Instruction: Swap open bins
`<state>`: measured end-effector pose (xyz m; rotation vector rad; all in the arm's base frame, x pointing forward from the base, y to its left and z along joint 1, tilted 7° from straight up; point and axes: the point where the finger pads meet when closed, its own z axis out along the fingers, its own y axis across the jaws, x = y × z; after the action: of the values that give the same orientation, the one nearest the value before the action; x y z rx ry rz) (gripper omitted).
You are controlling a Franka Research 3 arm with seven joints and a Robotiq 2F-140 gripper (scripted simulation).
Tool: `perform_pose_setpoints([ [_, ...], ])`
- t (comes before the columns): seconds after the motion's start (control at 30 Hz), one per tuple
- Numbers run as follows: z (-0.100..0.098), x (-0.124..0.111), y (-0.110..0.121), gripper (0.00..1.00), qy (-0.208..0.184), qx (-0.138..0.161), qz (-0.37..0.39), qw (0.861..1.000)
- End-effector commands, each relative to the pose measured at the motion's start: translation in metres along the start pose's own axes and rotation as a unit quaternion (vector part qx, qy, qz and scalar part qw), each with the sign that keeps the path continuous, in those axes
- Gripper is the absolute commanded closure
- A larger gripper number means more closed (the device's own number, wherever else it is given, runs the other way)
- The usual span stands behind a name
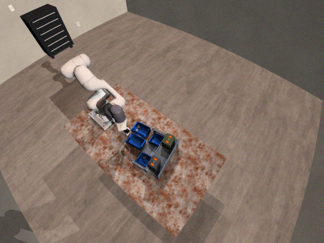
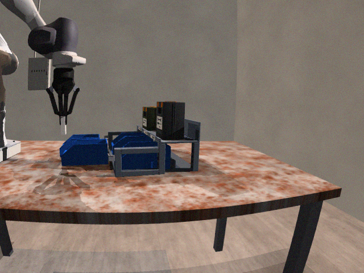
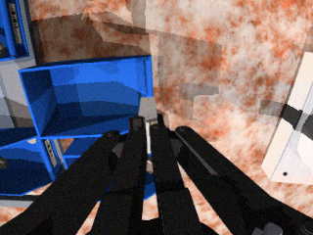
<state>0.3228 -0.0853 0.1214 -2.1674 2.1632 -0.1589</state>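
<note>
Two blue open bins stand on the table in front of the grey shelf (image 1: 157, 153). The nearer one (image 1: 135, 141) looks empty, and it also shows in the wrist view (image 3: 88, 94). The one beside it (image 1: 140, 129) holds small parts. Two more blue bins (image 1: 156, 139) (image 1: 143, 159) sit in the shelf, with a bare grey place (image 1: 150, 149) between them. My gripper (image 2: 62, 127) is shut on nothing. It hangs just above the table bins' ends nearest the robot base, with its fingertips (image 3: 147, 120) over the edge of the empty bin's end wall.
Two dark boxes with orange marks (image 1: 168, 140) (image 1: 154, 162) stand on the shelf's upper board, and they also show from the side (image 2: 164, 119). The robot's base plate (image 3: 293, 124) lies on the table behind the gripper. A black drawer unit (image 1: 47, 28) stands by the far wall.
</note>
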Motion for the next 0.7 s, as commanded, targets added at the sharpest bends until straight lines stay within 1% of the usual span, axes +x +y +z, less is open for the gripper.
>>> perform_pose_setpoints([
  [0.0,-0.001,0.0,-0.001,1.0,0.001,0.001,0.002,1.0],
  [0.2,-0.001,0.0,-0.001,1.0,0.0,0.001,0.001,1.0],
  [0.27,-0.003,0.001,-0.003,1.0,0.0,0.001,-0.02,1.0],
  [0.3,-0.005,0.001,-0.007,1.0,-0.001,0.002,-0.045,0.999],
  [0.37,-0.005,0.001,-0.007,1.0,-0.001,0.002,-0.045,0.999],
  [0.4,-0.008,0.002,-0.011,1.0,-0.002,0.003,-0.082,0.997],
  [0.47,-0.015,0.006,-0.023,1.0,-0.004,0.005,-0.171,0.985],
  [0.67,-0.042,0.032,-0.066,1.0,0.01,0.016,-0.262,0.965],
])
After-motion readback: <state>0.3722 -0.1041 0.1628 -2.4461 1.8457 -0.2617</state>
